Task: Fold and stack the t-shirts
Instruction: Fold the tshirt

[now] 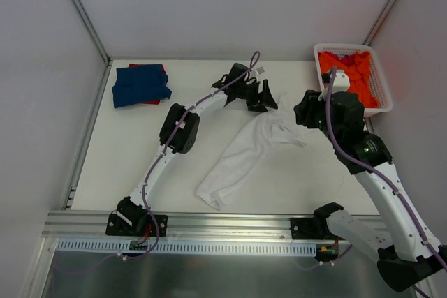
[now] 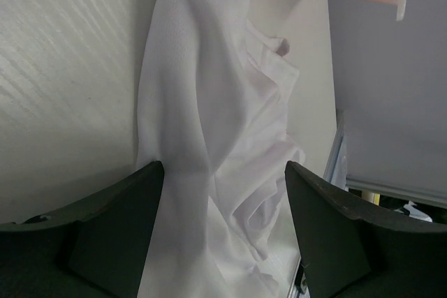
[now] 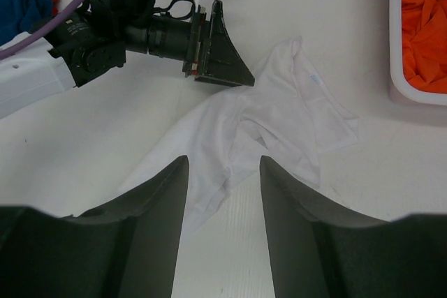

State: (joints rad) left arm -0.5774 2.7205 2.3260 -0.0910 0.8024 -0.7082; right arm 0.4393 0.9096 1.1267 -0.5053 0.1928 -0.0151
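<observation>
A: Looking for the white shirt (image 1: 241,158), where does it lie?

B: In the middle of the table (image 1: 119,165), unfolded and bunched into a long slanting strip. One end is near the front edge. The other end, wider and wrinkled, points up toward the basket (image 1: 381,88).

A: And the left gripper (image 2: 223,167)?

B: It is reached out over the far, wrinkled end of that strip. Its wrist view shows both fingers (image 2: 119,235) spread wide, with the cloth lying on the table below the gap. Nothing is pinched. I cannot tell whether the tips touch the cloth.

A: The right gripper (image 3: 223,160)?

B: It hangs above the same end, on the basket side. Its jaws stand apart and grip nothing. The shirt shows through the gap, lying below.

A: How close are the two?

B: Near each other, on either side of the wrinkled part, and not touching.

A: The other shirts?

B: The blue shirt (image 1: 140,83) sits folded at the far left corner, on top of the red shirt (image 1: 149,66), which peeks out at its far and near edges. The orange shirt (image 1: 353,75) is heaped loose in the basket at the far right corner.
</observation>
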